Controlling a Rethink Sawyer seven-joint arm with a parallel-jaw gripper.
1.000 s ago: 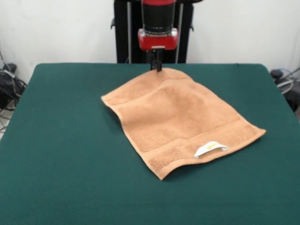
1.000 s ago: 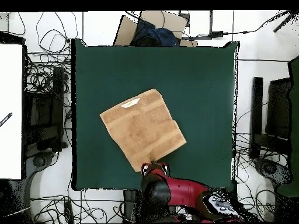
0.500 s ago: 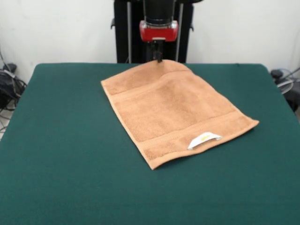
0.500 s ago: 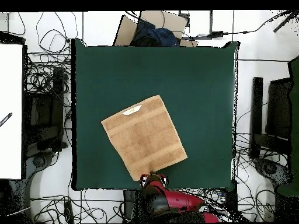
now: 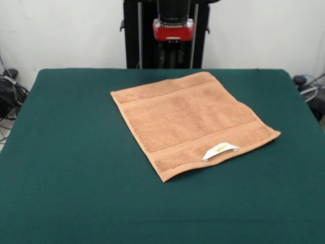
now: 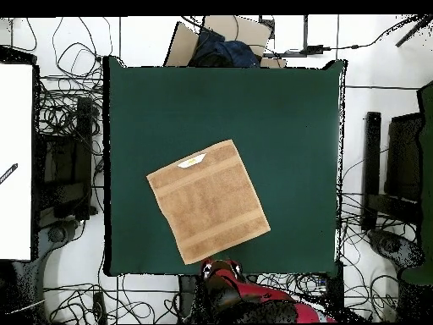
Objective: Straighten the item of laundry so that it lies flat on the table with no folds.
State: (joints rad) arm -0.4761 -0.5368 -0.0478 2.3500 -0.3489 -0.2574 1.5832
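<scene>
the label print is too small to read; the gripper blends into dark pedestal.

Tangled black cables cover the pale floor on all sides. An open cardboard box holding dark blue fabric sits at the top edge of the overhead view. A white panel occupies the left edge, and dark equipment stands at the right.

The red and black arm hangs upright, its pincer pointing straight down, too dark to read its state.
</scene>
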